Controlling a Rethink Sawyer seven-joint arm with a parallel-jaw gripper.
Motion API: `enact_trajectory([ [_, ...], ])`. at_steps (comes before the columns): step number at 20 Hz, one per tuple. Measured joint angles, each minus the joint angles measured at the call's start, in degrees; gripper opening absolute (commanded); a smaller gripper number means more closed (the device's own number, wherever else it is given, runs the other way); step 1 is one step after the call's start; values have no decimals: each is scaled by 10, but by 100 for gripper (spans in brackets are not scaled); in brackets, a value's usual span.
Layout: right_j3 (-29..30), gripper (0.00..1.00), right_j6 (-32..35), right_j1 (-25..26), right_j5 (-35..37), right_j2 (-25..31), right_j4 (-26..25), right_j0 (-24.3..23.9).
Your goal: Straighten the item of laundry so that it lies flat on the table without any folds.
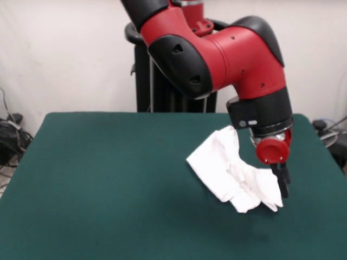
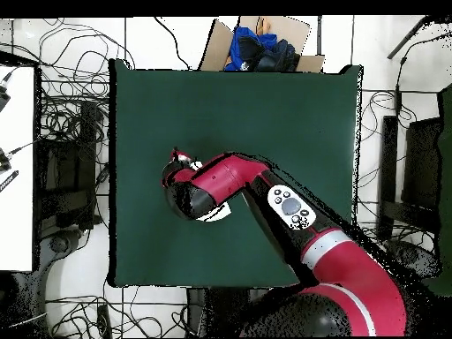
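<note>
From the front, the white shirt [image 1: 230,170] hangs crumpled from the end effector [image 1: 281,181], whose dark fingers are pinched on its right edge; its long axis runs diagonally over the right side of the green tabletop [image 1: 108,179]. No print is readable. Overhead, the red arm [image 2: 265,199] hides nearly all the cloth.
</note>
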Motion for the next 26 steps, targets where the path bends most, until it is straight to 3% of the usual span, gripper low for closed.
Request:
enact_trajectory([
  [13,-43,100,0,34,0,-39,0,29],
  [26,-50,100,0,71,8,-46,0,22],
])
